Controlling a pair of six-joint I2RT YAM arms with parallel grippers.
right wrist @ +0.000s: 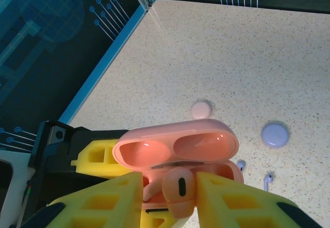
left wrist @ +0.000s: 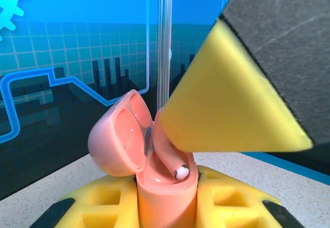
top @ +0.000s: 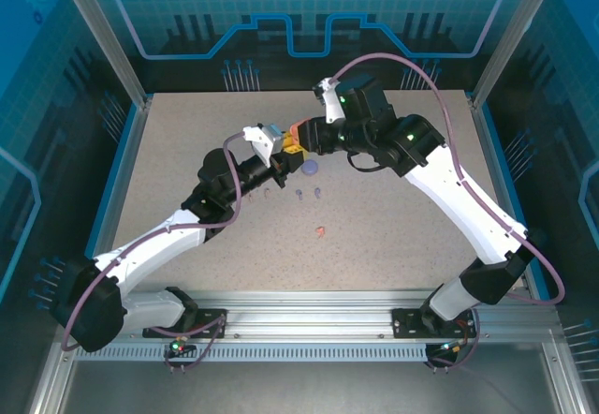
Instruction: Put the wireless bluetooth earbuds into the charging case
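The left gripper is clamped on the coral case, holding it upright with its lid swung open. The right gripper has its yellow fingers closing around a coral earbud sitting partway in its socket. My worry is the angle: the bud looks tilted, so a straight push could jam it on the rim or pop it out onto the table. The lid stands just behind those fingers, and a nudge might flip it shut. Room between the two grippers is tight. Two purple earbuds and a purple case lie nearby on the table, well away from the walls.
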